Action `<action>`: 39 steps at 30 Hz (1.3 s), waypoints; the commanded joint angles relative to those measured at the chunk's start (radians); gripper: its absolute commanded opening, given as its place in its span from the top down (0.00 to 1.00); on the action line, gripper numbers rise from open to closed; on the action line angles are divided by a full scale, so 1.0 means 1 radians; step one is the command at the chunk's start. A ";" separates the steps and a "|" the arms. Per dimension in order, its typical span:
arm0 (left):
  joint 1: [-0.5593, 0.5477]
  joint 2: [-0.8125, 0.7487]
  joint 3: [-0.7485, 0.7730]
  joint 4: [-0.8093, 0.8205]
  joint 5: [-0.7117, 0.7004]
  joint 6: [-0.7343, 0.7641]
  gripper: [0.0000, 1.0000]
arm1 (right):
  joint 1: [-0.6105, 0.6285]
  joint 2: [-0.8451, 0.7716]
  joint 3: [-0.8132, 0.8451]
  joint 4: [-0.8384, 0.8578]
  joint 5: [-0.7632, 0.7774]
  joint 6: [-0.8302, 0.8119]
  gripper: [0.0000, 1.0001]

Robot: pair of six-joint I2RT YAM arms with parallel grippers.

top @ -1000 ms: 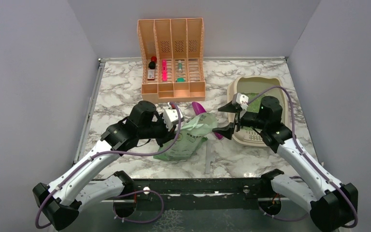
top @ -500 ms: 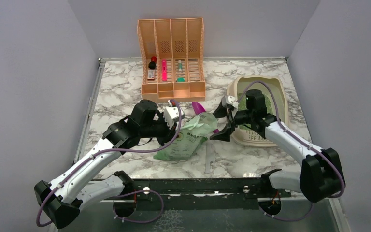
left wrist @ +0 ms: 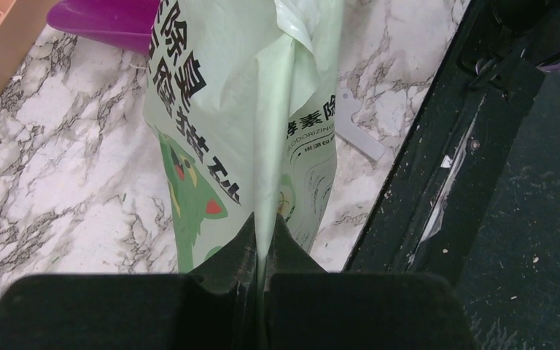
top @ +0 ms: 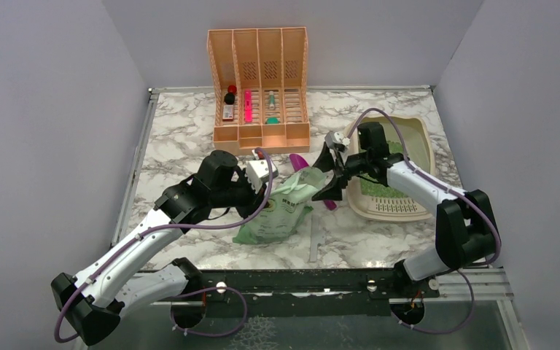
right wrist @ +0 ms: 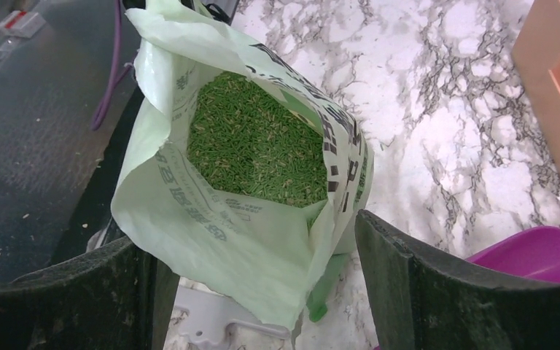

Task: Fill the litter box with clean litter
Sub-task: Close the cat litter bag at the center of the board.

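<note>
The beige litter box (top: 429,146) sits at the right with a layer of green clean litter (top: 378,191) in it. A pale green printed bag (top: 281,208) lies mid-table, its mouth facing right. More green granules (right wrist: 255,146) show inside the bag (right wrist: 211,219). My left gripper (top: 261,181) is shut on a fold of the bag (left wrist: 262,146), the film pinched between its jaws (left wrist: 262,244). My right gripper (top: 327,175) is at the bag's mouth, left of the litter box. It is open (right wrist: 251,240), with the bag's loose rim between its fingers, neither visibly touching it.
A peach slatted file organizer (top: 259,87) with small items stands at the back. A purple scoop (top: 302,162) lies behind the bag, also seen in the right wrist view (right wrist: 532,251). A white strip (top: 313,237) lies near the dark front edge (top: 299,281). Grey walls close both sides.
My right gripper has turned and moved a little left and down at the bag's mouth, and its jaws have narrowed slightly. The left gripper and bag have stayed put.
</note>
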 commanded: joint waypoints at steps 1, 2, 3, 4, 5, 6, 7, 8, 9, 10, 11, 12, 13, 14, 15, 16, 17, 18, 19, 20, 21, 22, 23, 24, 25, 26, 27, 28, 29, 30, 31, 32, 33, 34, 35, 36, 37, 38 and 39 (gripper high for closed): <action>-0.006 -0.031 0.053 0.091 0.001 -0.035 1.00 | -0.004 0.029 0.028 -0.060 0.004 0.036 0.14; -0.006 -0.033 0.050 0.091 -0.002 -0.035 1.00 | -0.004 0.028 0.020 -0.039 -0.002 0.057 0.18; -0.006 -0.034 0.047 0.093 -0.007 -0.037 1.00 | -0.003 0.026 0.010 -0.006 -0.025 0.083 0.21; -0.006 -0.035 0.044 0.094 -0.013 -0.038 1.00 | -0.004 0.025 0.001 0.025 -0.061 0.114 0.26; -0.006 -0.035 0.043 0.096 -0.019 -0.039 1.00 | -0.003 0.025 0.001 0.037 -0.089 0.133 0.36; -0.006 -0.033 0.043 0.096 -0.027 -0.042 1.00 | -0.004 0.026 0.008 0.030 -0.105 0.143 0.45; -0.006 -0.032 0.045 0.096 -0.040 -0.047 1.00 | -0.003 0.027 0.018 0.005 -0.107 0.149 0.56; -0.006 -0.031 0.047 0.096 -0.055 -0.052 1.00 | -0.004 0.025 0.028 -0.032 -0.098 0.145 0.65; -0.006 -0.030 0.047 0.096 -0.073 -0.058 0.97 | -0.008 0.021 0.036 -0.066 -0.084 0.143 0.74; -0.005 -0.031 0.045 0.097 -0.096 -0.061 0.92 | -0.015 0.017 0.038 -0.088 -0.079 0.146 0.83; -0.004 -0.031 0.042 0.096 -0.110 -0.060 0.83 | -0.026 0.011 0.035 -0.093 -0.084 0.167 0.89; -0.001 -0.031 0.040 0.094 -0.118 -0.058 0.74 | -0.042 0.005 0.026 -0.088 -0.100 0.198 0.95; 0.008 -0.031 0.036 0.092 -0.116 -0.054 0.63 | -0.059 -0.001 0.018 -0.079 -0.115 0.232 0.99; 0.024 -0.028 0.034 0.088 -0.100 -0.050 0.54 | -0.076 -0.007 0.010 -0.070 -0.122 0.264 0.99; 0.052 -0.022 0.036 0.076 -0.059 -0.042 0.49 | -0.089 -0.014 0.000 -0.048 -0.122 0.304 0.99; 0.086 -0.016 0.038 0.067 -0.004 -0.033 0.46 | -0.097 -0.021 -0.014 -0.022 -0.111 0.350 0.99; 0.133 -0.012 0.038 0.061 0.062 -0.027 0.43 | -0.098 -0.028 -0.021 -0.005 -0.102 0.377 0.99; 0.183 -0.007 0.034 0.060 0.141 -0.023 0.41 | -0.098 -0.031 -0.024 -0.002 -0.101 0.390 0.99; 0.235 -0.002 0.028 0.060 0.214 -0.019 0.39 | -0.098 -0.034 -0.021 -0.004 -0.105 0.402 0.99; 0.289 0.003 0.019 0.059 0.291 -0.015 0.38 | -0.099 -0.034 -0.014 -0.012 -0.102 0.410 0.99; 0.336 0.008 0.009 0.052 0.366 -0.005 0.36 | -0.099 -0.034 -0.008 -0.018 -0.094 0.414 0.99; 0.380 0.016 0.001 0.050 0.428 0.000 0.36 | -0.100 -0.036 -0.004 -0.020 -0.083 0.428 0.99; 0.410 0.025 0.005 0.042 0.479 0.008 0.35 | -0.101 -0.037 -0.001 -0.019 -0.079 0.438 0.99; 0.436 0.033 0.000 0.048 0.538 0.007 0.35 | -0.102 -0.039 0.000 -0.014 -0.075 0.449 0.99; 0.455 0.041 -0.010 0.068 0.609 -0.001 0.34 | -0.104 -0.041 0.003 -0.008 -0.076 0.464 0.99; 0.462 0.052 -0.014 0.077 0.649 -0.008 0.34 | -0.107 -0.041 0.006 -0.007 -0.078 0.476 0.99; 0.466 0.063 -0.020 0.088 0.664 -0.020 0.34 | -0.110 -0.040 0.010 -0.009 -0.079 0.487 0.99; 0.466 0.072 -0.026 0.102 0.678 -0.031 0.34 | -0.113 -0.039 0.013 -0.015 -0.076 0.491 0.99; 0.467 0.080 -0.030 0.111 0.691 -0.038 0.34 | -0.117 -0.038 0.012 -0.016 -0.073 0.497 0.99; 0.467 0.086 -0.036 0.127 0.714 -0.052 0.33 | -0.118 -0.039 0.009 -0.015 -0.065 0.508 0.99; 0.467 0.095 -0.043 0.142 0.737 -0.060 0.33 | -0.120 -0.038 0.003 -0.008 -0.067 0.520 0.99; 0.466 0.099 -0.048 0.156 0.748 -0.070 0.33 | -0.122 -0.036 -0.003 -0.003 -0.083 0.522 0.99; 0.466 0.101 -0.054 0.170 0.755 -0.083 0.33 | -0.122 -0.034 -0.010 0.004 -0.091 0.522 0.99; 0.466 0.104 -0.063 0.188 0.764 -0.094 0.34 | -0.123 -0.037 -0.020 0.019 -0.094 0.556 0.99; 0.466 0.104 -0.075 0.216 0.787 -0.125 0.34 | -0.123 -0.041 -0.031 0.035 -0.093 0.572 0.99; 0.466 0.105 -0.089 0.246 0.822 -0.153 0.34 | -0.123 -0.045 -0.038 0.050 -0.090 0.584 0.99; 0.467 0.108 -0.101 0.271 0.839 -0.171 0.38 | -0.122 -0.048 -0.043 0.059 -0.091 0.589 0.99; 0.466 0.109 -0.111 0.285 0.836 -0.185 0.45 | -0.124 -0.049 -0.044 0.060 -0.097 0.588 0.99; 0.466 0.110 -0.116 0.294 0.826 -0.201 0.53 | -0.123 -0.049 -0.044 0.058 -0.105 0.583 0.99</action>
